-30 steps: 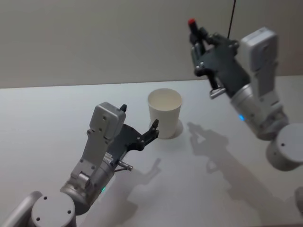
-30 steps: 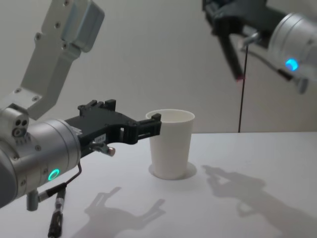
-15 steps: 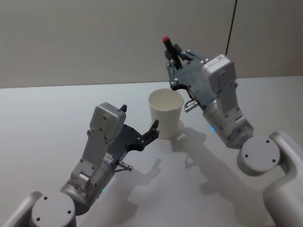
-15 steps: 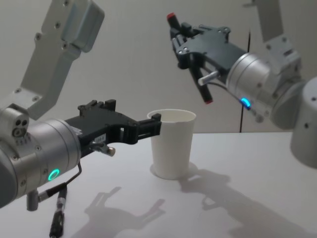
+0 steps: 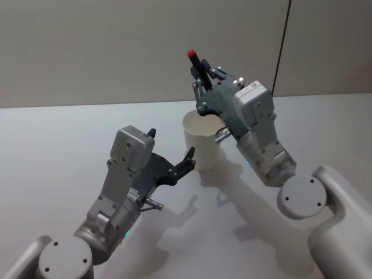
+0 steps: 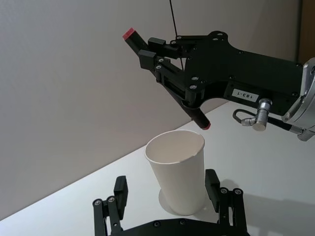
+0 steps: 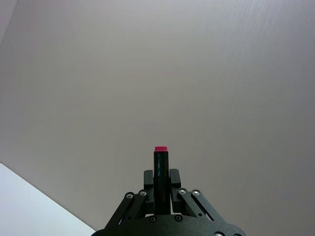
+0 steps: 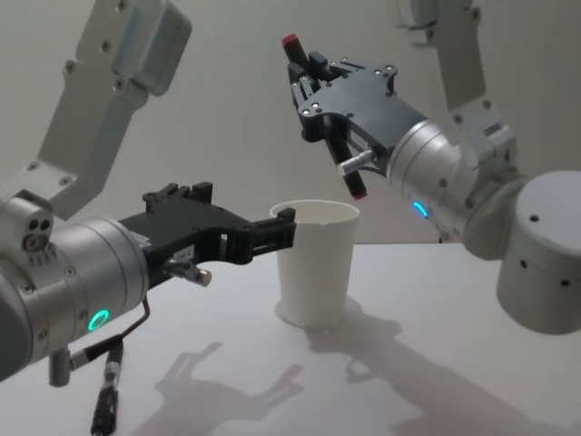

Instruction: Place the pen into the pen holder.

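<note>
Pen (image 8: 352, 176): slim black barrel with a red cap on the top end and a small red tip on the bottom end. Long axis steeply tilted, not plumb. In the chest view the top end leans toward the robot's left and the bottom end points down and right at the cup (image 8: 315, 263).

The pen is held in the air, its bottom tip just above the cup's rim on the rim's right side. It is not inside the cup and is apart from the rim.

Right tool (image 8: 310, 71) is pinched on the pen's upper half, with the red cap poking out past the fingertips. The right wrist view shows the pen (image 7: 160, 164) clamped dead centre.

The cup is plain white, tapered, with a rolled rim, and stands upright on the white desk (image 5: 70, 133).

Left tool (image 5: 172, 145) is low over the desk, fingers spread. The cup sits beyond its fingertips; cannot tell if they touch it.
</note>
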`<state>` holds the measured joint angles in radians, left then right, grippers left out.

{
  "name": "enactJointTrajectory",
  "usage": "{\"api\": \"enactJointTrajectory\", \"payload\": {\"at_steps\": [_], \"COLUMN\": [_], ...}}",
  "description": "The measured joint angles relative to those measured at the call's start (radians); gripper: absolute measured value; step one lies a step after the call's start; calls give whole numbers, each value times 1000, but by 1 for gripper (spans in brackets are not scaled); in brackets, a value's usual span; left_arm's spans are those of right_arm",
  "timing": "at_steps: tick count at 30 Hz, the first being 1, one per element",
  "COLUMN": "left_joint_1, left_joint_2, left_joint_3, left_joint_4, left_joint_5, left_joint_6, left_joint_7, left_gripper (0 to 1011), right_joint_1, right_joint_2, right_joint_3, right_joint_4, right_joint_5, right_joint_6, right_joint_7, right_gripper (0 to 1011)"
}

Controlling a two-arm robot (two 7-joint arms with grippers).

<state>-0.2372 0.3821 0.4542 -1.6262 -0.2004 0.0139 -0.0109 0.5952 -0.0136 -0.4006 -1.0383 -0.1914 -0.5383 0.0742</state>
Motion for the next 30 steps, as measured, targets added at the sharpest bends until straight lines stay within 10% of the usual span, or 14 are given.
{"api": "enactJointTrajectory", "payload": {"at_steps": [30], "left_joint_1": [0], "left_joint_2": [0], "left_joint_3": [0], "left_joint_4": [0], "left_joint_5": [0], "left_joint_6": [0], "left_joint_7": [0], "left_gripper": [1003], "right_joint_1": [54], "right_joint_2": [-37], "right_joint_3": [-8], "right_joint_4": [154], "right_joint_5": [-48], "right_joint_6": [-134], "right_joint_7": [-56], "right_gripper": [176]}}
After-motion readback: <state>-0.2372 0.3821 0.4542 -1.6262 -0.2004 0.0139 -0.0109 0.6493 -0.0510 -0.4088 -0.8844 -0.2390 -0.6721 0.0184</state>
